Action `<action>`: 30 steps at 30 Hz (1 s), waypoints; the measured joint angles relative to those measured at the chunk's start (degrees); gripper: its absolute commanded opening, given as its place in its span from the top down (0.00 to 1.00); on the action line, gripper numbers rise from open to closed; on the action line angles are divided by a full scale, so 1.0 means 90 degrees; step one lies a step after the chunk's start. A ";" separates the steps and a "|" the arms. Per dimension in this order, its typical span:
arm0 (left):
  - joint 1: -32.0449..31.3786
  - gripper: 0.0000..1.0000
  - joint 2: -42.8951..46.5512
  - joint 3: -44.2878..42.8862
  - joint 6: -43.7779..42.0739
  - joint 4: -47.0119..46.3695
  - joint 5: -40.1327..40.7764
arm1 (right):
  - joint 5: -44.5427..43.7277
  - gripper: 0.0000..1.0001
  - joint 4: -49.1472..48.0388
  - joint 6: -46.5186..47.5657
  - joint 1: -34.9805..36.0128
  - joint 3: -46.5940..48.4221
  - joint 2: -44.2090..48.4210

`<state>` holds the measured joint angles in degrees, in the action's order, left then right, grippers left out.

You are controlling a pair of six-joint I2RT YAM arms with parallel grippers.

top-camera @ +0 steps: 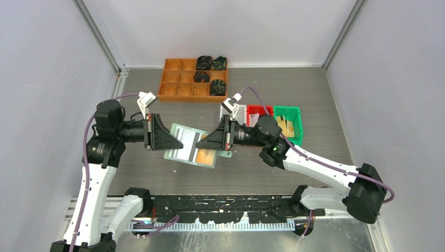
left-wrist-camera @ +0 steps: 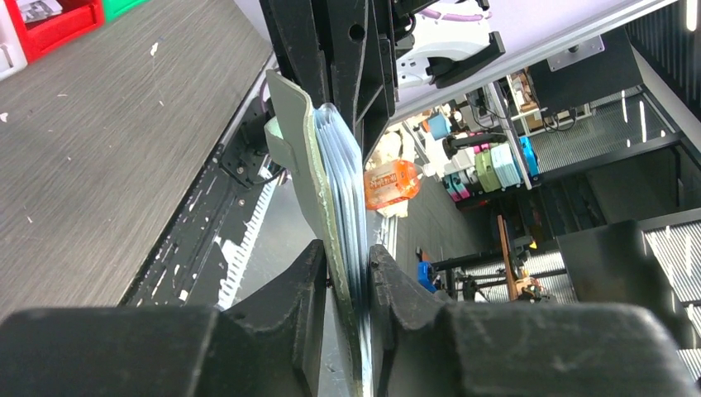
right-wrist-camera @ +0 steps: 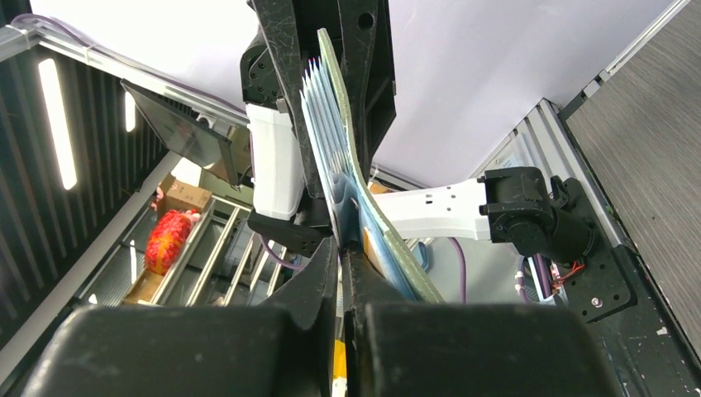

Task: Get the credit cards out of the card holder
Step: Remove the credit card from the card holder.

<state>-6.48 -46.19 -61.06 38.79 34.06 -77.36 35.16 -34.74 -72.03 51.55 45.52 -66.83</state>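
Note:
The pale sage-green card holder (top-camera: 184, 137) hangs open in the air between both grippers, above the table. An orange credit card (top-camera: 207, 156) and a whitish credit card (top-camera: 183, 153) show in its pockets. My left gripper (top-camera: 177, 140) is slightly open around the holder's left half; in the left wrist view its gripper (left-wrist-camera: 347, 258) is around the green cover and blue pockets (left-wrist-camera: 331, 165). My right gripper (top-camera: 202, 139) is shut on a thin leaf inside the holder; in the right wrist view (right-wrist-camera: 340, 248) I cannot tell whether that leaf is a card or a pocket. The holder's fanned pockets (right-wrist-camera: 322, 107) rise above it.
An orange compartment tray (top-camera: 178, 79) with black coiled items stands at the back. White (top-camera: 239, 112), red (top-camera: 258, 111) and green (top-camera: 292, 121) bins stand at the right, behind my right arm. The grey table (top-camera: 315, 94) lies below the held holder.

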 measured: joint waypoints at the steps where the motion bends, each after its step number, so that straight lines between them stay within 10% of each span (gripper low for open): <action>1: -0.0002 0.73 -0.0007 0.0000 0.0005 -0.0002 0.0010 | -0.0015 0.99 0.0002 0.0002 0.0000 -0.0012 0.0005; 30: 0.0017 0.98 -0.0010 -0.0002 0.0129 -0.0148 0.0153 | -0.0542 0.99 -0.0437 -0.0027 -0.0019 -0.0709 0.0466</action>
<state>-6.33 -46.28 -61.08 39.94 32.73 -75.99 30.28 -38.68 -72.27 51.37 39.13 -62.63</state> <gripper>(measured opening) 0.197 0.082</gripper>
